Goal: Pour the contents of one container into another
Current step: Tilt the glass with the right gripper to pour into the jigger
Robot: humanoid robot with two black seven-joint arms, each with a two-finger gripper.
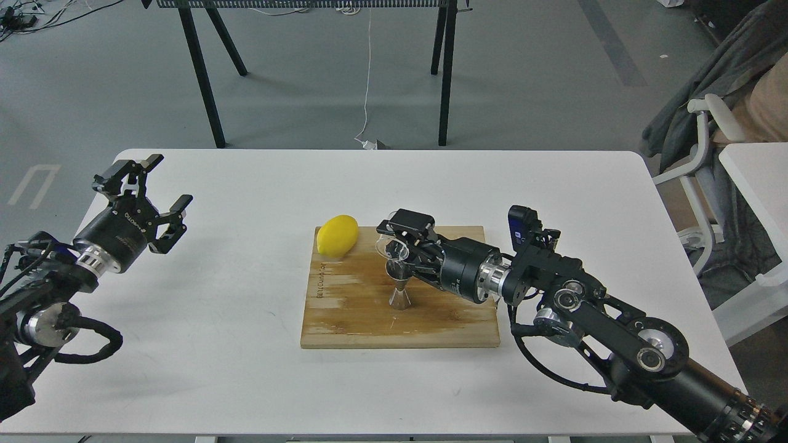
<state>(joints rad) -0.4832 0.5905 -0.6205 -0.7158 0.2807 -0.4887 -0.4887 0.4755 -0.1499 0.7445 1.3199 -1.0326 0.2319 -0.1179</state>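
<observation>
A shiny steel jigger stands upright near the middle of the wooden cutting board. Just above its top cone, tipped with its mouth toward me, is the small clear glass cup. My right gripper is shut on the cup, coming in from the right. Far off at the table's left edge, my left gripper is raised and open, holding nothing.
A yellow lemon lies on the board's far left corner, close to the tipped cup. The board sits mid-table on the white table. Black table legs stand behind; a chair with clothing is at the right.
</observation>
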